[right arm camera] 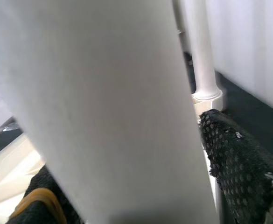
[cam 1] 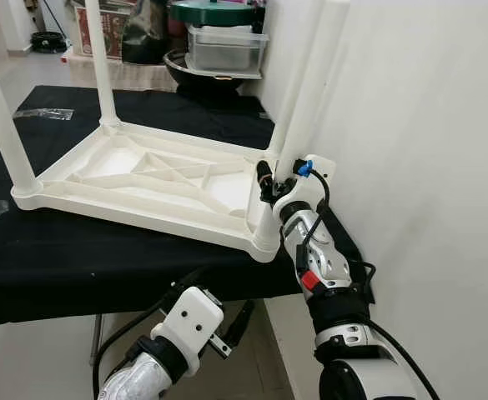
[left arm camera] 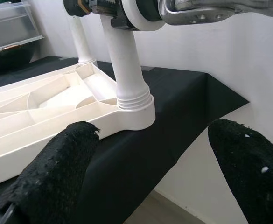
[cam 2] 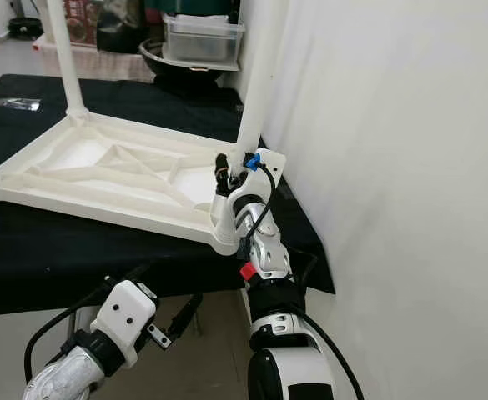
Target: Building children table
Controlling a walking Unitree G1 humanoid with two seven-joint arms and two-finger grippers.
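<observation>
**White plastic table upside down, right gripper at the near corner leg**

White tabletop [cam 1: 143,179] is lying inverted on the black cloth [cam 1: 77,258] of a folding stand, pushed up beside the wall [cam 1: 427,167]. Four legs are pointing up; the near right leg [cam 1: 306,108] is sitting in the corner socket [left arm camera: 135,109] closest to the robot.

Right gripper [cam 1: 275,179] is reaching up and standing open around that leg just above the socket; the right wrist view is showing the leg filling the space between the black fingers [right arm camera: 239,163], so the claw is open around it. Left gripper [left arm camera: 155,172] is hanging low, in front of the table edge, fingers spread wide apart and holding nothing, looking at the same socket.

Judging the step: seating or tightening this last leg.

Risks from here:
- Socket corner is close to the front edge of the cloth-covered stand. Twisting force there is likely sliding the whole tabletop, since nothing is bracing it.
- Cloth is looking slippery under smooth plastic, so torque on the leg may be spinning the table rather than the thread.
- Leg is leaning slightly; forcing it could cross-thread or jam.
- Wall is very close to the right arm, limiting wrist rotation and risking a scrape.
</observation>
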